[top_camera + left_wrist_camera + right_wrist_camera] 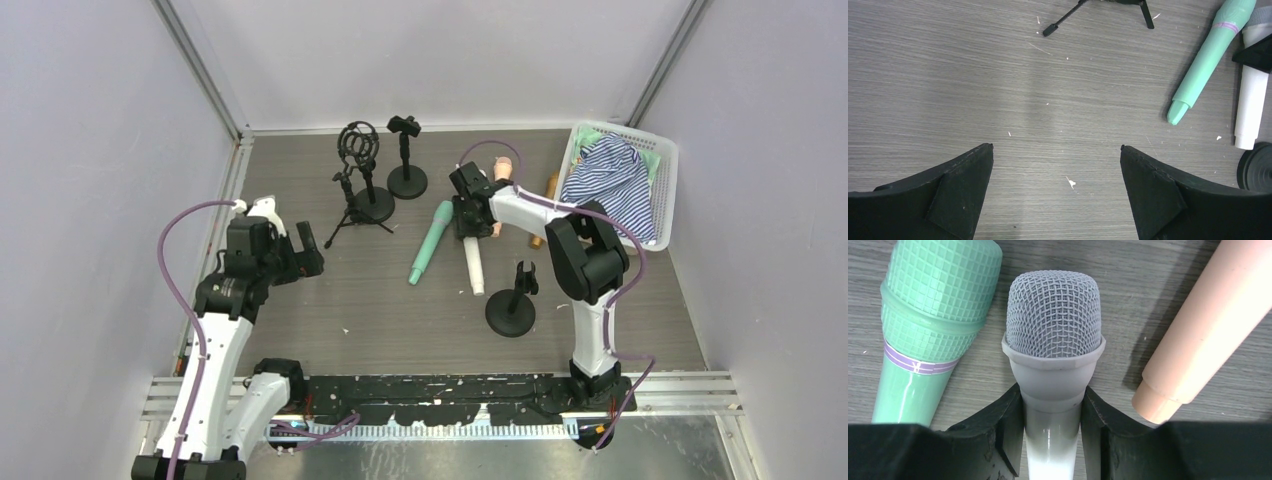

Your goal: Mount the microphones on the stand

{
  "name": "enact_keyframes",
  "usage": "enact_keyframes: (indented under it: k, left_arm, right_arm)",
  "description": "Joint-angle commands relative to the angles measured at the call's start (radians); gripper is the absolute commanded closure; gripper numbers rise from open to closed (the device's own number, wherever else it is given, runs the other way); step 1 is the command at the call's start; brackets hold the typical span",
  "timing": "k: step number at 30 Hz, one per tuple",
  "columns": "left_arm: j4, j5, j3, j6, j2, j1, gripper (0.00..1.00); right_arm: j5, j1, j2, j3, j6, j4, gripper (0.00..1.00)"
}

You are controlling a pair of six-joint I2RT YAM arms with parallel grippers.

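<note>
I count four microphones: a mint green microphone (933, 305), a white microphone (1053, 315), a peach-pink microphone (1198, 335) and a golden-brown microphone (550, 186). My right claw (1052, 407) is clamped on the white microphone just below its mesh head, one finger on each side of the neck. The mint green microphone lies just beside it on one side and the peach-pink microphone near it on the other. My left claw (1057, 150) gapes wide with nothing in it over the tabletop (948, 75), well apart from them. There are two round-based clip stands, a near stand (510, 315) and a far stand (406, 182), plus one shock-mount stand (358, 150) above a tripod (352, 218). One white basket (668, 190) holds a striped cloth (610, 180).
</note>
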Motion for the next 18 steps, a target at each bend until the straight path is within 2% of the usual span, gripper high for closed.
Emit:
enact_keyframes:
  k: [1,6,12,15,18]
  left_arm:
    - [0.025,-0.024,0.017,-0.041,-0.039,0.002,0.00]
    - [0.037,0.020,0.050,-0.035,-0.057,0.002,0.00]
    - [0.003,0.132,0.149,-0.019,-0.009,-0.014,0.00]
    - [0.054,0.098,0.156,-0.050,-0.024,-0.117,0.00]
    - [0.105,-0.014,0.174,-0.096,-0.001,-0.325,0.00]
  right_arm:
    - [0.013,0.002,-0.132,-0.024,0.021,0.066,0.89]
    - [0.018,0.001,-0.280,-0.038,0.028,0.084,0.99]
    - [0.002,-0.008,-0.464,-0.069,0.064,0.110,0.99]
    - [-0.020,-0.025,-0.571,-0.103,0.110,0.134,0.99]
    - [-0.062,-0.042,-0.667,-0.143,0.176,0.171,0.99]
